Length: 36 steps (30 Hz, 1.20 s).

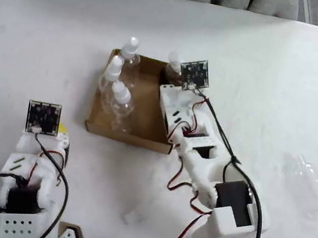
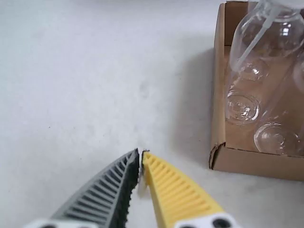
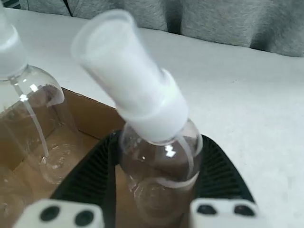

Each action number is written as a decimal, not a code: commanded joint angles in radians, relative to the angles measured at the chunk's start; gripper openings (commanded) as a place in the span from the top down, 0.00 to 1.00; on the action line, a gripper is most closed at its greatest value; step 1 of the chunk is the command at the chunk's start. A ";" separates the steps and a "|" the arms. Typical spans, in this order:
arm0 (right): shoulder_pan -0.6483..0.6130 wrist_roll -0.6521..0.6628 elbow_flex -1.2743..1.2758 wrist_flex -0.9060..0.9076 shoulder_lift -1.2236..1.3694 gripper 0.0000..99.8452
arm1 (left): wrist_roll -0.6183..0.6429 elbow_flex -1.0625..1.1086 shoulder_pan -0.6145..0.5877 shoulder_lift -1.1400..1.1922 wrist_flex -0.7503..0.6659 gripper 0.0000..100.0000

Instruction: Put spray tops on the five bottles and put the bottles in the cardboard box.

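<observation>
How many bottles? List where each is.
5. Three bottles stand in the box; one in the right end effector at its edge; one lies on the table.

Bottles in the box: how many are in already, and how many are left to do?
Done: three topped bottles stand in the cardboard box. In hand: the right gripper holds a fourth topped bottle at the box's edge. Left: a fifth bottle lies on the table, seemingly with no top yet. The left gripper is shut and empty beside the box.
</observation>
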 commanded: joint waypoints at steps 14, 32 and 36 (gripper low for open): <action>-0.002 -0.069 -0.014 0.021 -0.038 0.61 | -0.009 0.002 0.015 -0.004 -0.031 0.98; 0.001 -0.068 -0.015 0.016 -0.050 0.61 | -0.009 0.002 0.015 -0.004 -0.031 0.98; 0.001 -0.068 -0.008 -0.044 -0.050 0.61 | -0.009 0.002 0.015 -0.004 -0.031 0.98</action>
